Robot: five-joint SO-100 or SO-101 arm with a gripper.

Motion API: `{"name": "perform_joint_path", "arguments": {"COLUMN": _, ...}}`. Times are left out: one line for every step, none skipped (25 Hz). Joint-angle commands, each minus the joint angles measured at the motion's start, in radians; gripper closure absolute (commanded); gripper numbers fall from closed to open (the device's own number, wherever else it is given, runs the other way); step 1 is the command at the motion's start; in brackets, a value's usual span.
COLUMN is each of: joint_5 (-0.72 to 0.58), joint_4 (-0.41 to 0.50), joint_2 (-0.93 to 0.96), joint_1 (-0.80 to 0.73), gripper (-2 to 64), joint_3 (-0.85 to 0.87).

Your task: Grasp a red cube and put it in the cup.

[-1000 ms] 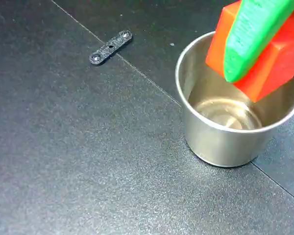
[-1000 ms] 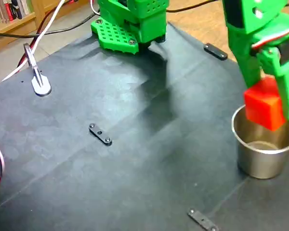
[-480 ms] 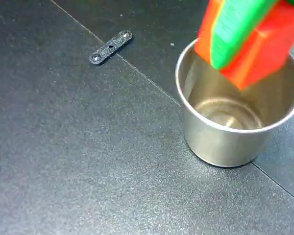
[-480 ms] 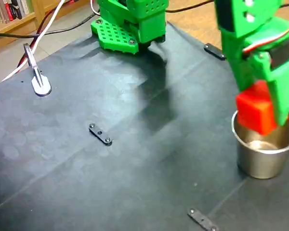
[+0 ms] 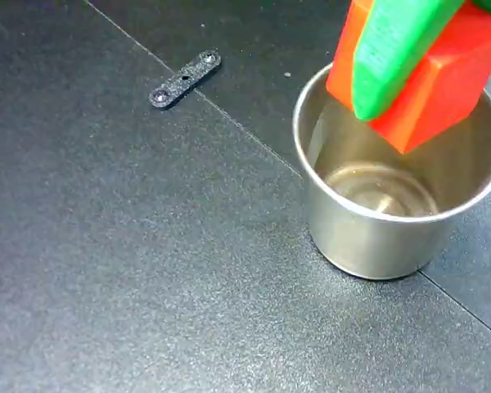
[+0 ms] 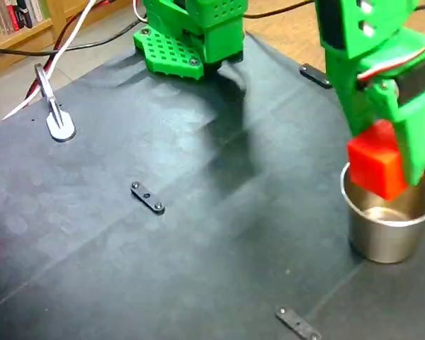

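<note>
Small black bracket [image 5: 185, 79] lies at 10 o'clock of the cup [image 5: 368, 237] on the dark mat [image 5: 131, 262]. Cup sits at 3 o'clock w/ its inside bare. Green gripper [image 6: 389, 159] is pinched on the red cube [image 5: 442, 86], fingers [image 5: 393, 49] pressed vs. its faces, cube tilted, hanging over the cup mouth, lower corner at abt rim level.

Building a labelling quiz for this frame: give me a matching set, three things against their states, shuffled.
Things:
1. bright red-orange cube
2. shiny stainless-steel cup
3. small flat black bracket with two screw holes

States:
A. lies flat on the dark mat, apart from the rest
B. held in the green gripper, above an open mouth
C. stands upright, nothing inside

Pairs: 1-B, 2-C, 3-A
</note>
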Motion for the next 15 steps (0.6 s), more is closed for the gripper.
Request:
{"name": "perform_joint_path", "arguments": {"joint_5": -0.008, "joint_4": 0.006, "joint_2": 0.006, "joint_1": -0.005, "gripper": 38.7, "joint_3": -0.006}}
{"name": "perform_joint_path", "arguments": {"joint_5": -0.008, "joint_4": 0.006, "joint_2": 0.006, "joint_1": -0.006, "gripper": 37.0, "joint_3": -0.006}}
{"name": "perform_joint_path", "arguments": {"joint_5": -0.008, "joint_4": 0.006, "joint_2": 0.006, "joint_1": -0.008, "gripper": 34.9, "joint_3": -0.006}}
{"name": "perform_joint_path", "arguments": {"joint_5": -0.008, "joint_4": 0.006, "joint_2": 0.005, "joint_1": -0.009, "gripper": 32.8, "joint_3": -0.006}}
{"name": "perform_joint_path", "arguments": {"joint_5": -0.009, "joint_4": 0.006, "joint_2": 0.005, "joint_1": -0.011, "gripper": 30.9, "joint_3": -0.006}}
{"name": "perform_joint_path", "arguments": {"joint_5": -0.009, "joint_4": 0.006, "joint_2": 0.005, "joint_1": -0.014, "gripper": 29.2, "joint_3": -0.006}}
{"name": "perform_joint_path", "arguments": {"joint_5": -0.009, "joint_4": 0.006, "joint_2": 0.005, "joint_1": -0.014, "gripper": 27.6, "joint_3": -0.006}}
{"name": "perform_joint_path", "arguments": {"joint_5": -0.009, "joint_4": 0.006, "joint_2": 0.005, "joint_1": -0.014, "gripper": 26.4, "joint_3": -0.006}}
{"name": "perform_joint_path", "arguments": {"joint_5": -0.009, "joint_4": 0.006, "joint_2": 0.005, "joint_1": -0.014, "gripper": 25.4, "joint_3": -0.006}}
{"name": "perform_joint_path", "arguments": {"joint_5": -0.009, "joint_4": 0.006, "joint_2": 0.005, "joint_1": -0.014, "gripper": 24.8, "joint_3": -0.006}}
{"name": "perform_joint_path", "arguments": {"joint_5": -0.009, "joint_4": 0.006, "joint_2": 0.005, "joint_1": -0.012, "gripper": 24.8, "joint_3": -0.006}}
{"name": "perform_joint_path", "arguments": {"joint_5": -0.009, "joint_4": 0.006, "joint_2": 0.006, "joint_1": -0.011, "gripper": 24.8, "joint_3": -0.006}}
{"name": "perform_joint_path", "arguments": {"joint_5": -0.009, "joint_4": 0.006, "joint_2": 0.006, "joint_1": -0.011, "gripper": 24.8, "joint_3": -0.006}}
{"name": "perform_joint_path", "arguments": {"joint_5": -0.009, "joint_4": 0.006, "joint_2": 0.008, "joint_1": -0.011, "gripper": 24.8, "joint_3": -0.006}}
{"name": "perform_joint_path", "arguments": {"joint_5": -0.009, "joint_4": 0.006, "joint_2": 0.009, "joint_1": -0.011, "gripper": 24.8, "joint_3": -0.006}}
